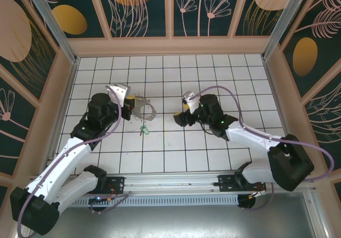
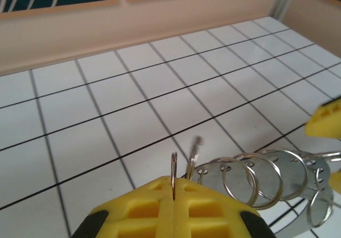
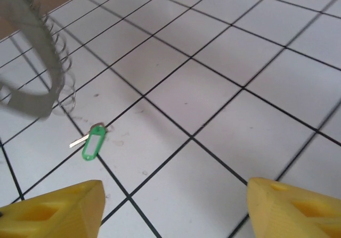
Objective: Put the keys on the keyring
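The keyring (image 1: pixel 144 110) is pinched by the left gripper (image 2: pixel 173 189). The keys (image 1: pixel 143 130) are seen loose on the tiles just nearer, not yet threaded. The right gripper (image 3: pixel 173 195) is spread wide, empty.

Keyring (image 2: pixel 290 166): matt grey band carrying glossy metal rings. Keys (image 3: pixel 94 142): bare metal, glossy green plastic tag. Counter (image 1: pixel 176 153): smooth white tiles.
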Tool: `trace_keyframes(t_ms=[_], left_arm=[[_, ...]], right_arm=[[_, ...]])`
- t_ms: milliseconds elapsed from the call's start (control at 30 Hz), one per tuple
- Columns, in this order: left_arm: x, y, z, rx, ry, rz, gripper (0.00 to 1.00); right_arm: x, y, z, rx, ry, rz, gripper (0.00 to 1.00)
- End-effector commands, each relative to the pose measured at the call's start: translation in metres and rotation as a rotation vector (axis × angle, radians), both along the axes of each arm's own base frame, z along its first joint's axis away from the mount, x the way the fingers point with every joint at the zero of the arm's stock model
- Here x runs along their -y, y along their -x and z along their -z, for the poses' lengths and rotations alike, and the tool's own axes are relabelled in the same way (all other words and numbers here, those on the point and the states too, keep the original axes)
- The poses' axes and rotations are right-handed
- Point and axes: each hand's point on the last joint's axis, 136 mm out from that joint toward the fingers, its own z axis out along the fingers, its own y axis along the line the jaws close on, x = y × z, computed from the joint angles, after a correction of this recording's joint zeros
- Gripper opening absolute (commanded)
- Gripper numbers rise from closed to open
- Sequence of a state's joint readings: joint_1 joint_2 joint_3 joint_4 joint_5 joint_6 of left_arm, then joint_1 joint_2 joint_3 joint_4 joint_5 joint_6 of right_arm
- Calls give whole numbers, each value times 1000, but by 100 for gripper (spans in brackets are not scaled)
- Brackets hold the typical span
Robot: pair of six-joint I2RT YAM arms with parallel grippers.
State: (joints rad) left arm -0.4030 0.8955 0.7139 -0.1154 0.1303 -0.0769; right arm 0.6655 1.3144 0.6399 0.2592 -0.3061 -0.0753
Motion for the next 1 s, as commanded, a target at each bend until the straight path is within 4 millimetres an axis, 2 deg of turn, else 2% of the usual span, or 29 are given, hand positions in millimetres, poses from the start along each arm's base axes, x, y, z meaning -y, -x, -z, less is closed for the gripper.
trace_keyframes(t_ms=[0, 100, 267, 433, 600, 733, 967], left_arm=[[-18, -5, -12, 18, 15, -69, 0], [-28, -10, -12, 24, 18, -97, 0], [-37, -21, -12, 22, 40, -120, 0], [-44, -29, -11, 12, 59, -131, 0], [-52, -34, -11, 6, 72, -147, 0], [-56, -36, -10, 3, 68, -153, 0], [-66, -36, -8, 1, 72, -171, 0]], right_arm=[[-23, 6, -1, 57, -78, -118, 76], [-39, 5, 17, 33, -44, -157, 80], [-72, 9, 29, 46, -87, -241, 81], [-104, 5, 35, 61, -130, -305, 79], [-133, 0, 57, 33, -86, -367, 77], [-149, 2, 70, 20, -51, -418, 75], [-160, 7, 82, -4, -14, -507, 74]])
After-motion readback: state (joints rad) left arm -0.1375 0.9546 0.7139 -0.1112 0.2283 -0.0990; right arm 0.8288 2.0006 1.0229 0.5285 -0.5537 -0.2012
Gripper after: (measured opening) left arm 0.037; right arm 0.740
